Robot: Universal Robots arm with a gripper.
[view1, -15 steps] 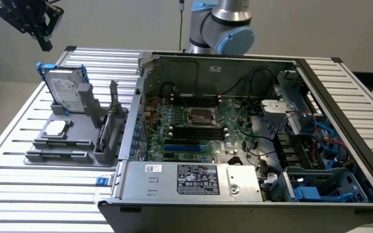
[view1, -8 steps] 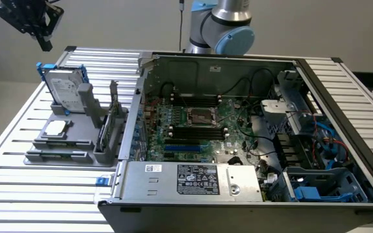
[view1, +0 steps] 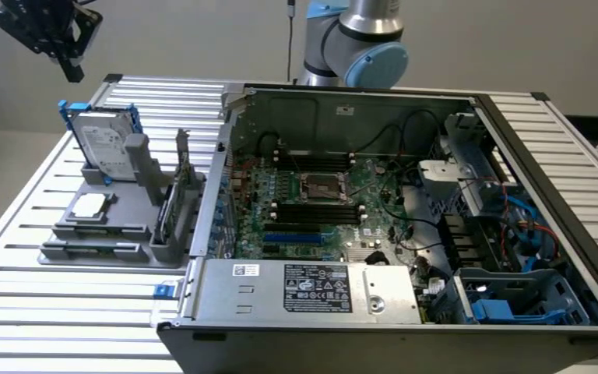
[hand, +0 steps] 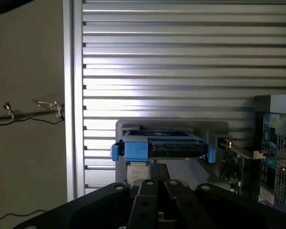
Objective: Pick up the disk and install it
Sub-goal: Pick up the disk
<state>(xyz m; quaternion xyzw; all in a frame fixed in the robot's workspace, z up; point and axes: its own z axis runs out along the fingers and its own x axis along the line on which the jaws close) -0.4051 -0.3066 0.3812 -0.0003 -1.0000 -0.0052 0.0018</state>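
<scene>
Blue-framed disk (view1: 107, 144) x1, upright in grey stand (view1: 91, 253) | jaws together, empty, above disk

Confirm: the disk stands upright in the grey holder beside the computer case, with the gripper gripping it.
Wrong on the grip: the exterior view shows the gripper hanging up clear of the disk, shut on nothing. The rest holds.
</scene>
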